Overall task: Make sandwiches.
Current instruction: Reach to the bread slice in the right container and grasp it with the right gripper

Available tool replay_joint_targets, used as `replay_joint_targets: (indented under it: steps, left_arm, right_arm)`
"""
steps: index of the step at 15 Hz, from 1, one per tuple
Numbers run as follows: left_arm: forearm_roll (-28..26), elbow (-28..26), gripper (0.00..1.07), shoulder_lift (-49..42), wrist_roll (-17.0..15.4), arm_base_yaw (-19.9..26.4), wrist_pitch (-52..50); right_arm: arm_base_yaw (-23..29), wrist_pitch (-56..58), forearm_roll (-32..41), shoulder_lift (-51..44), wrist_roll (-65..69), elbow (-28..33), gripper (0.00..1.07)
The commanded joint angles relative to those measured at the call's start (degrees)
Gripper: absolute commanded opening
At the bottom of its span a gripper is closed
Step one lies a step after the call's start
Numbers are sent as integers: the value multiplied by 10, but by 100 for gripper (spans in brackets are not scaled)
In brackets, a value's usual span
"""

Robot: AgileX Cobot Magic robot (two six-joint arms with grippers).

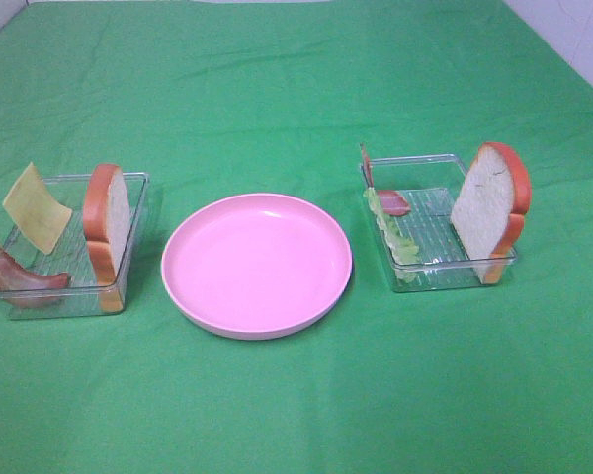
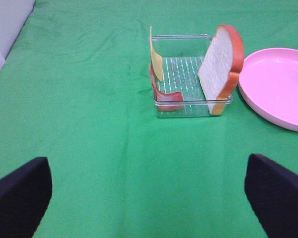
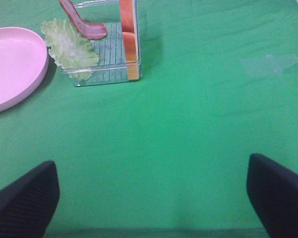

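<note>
The sandwich parts stand in two clear trays either side of the empty pink plate [image 1: 257, 262]. The left tray [image 1: 69, 178] holds a yellow cheese slice [image 1: 37, 207], a bacon strip [image 1: 15, 272] and an upright bread slice [image 1: 107, 222]. The right tray [image 1: 415, 158] holds bacon [image 1: 387, 197], lettuce [image 1: 395, 235] and an upright bread slice [image 1: 489, 207]. My left gripper [image 2: 149, 208] is open and empty, well short of its tray [image 2: 188, 109]. My right gripper [image 3: 151, 203] is open and empty, well short of its tray [image 3: 107, 77]. Neither gripper shows in the exterior high view.
A green cloth [image 1: 296, 415] covers the whole table. A grey wall edge [image 2: 5, 25] shows at the far left in the left wrist view. The plate also shows in both wrist views [image 2: 278, 84] [image 3: 10, 64].
</note>
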Motion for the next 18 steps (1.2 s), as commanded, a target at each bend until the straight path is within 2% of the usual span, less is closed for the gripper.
replay_joint_targets:
  steps: [1, 18]
  left_arm:
    - [0, 2, 102, -7, 2, 2, -9]
    - [-2, 2, 102, -9, 2, 2, -9]
  right_arm:
    - [0, 0, -1, -18, -5, 2, 99]
    - [0, 0, -2, -18, -7, 2, 99]
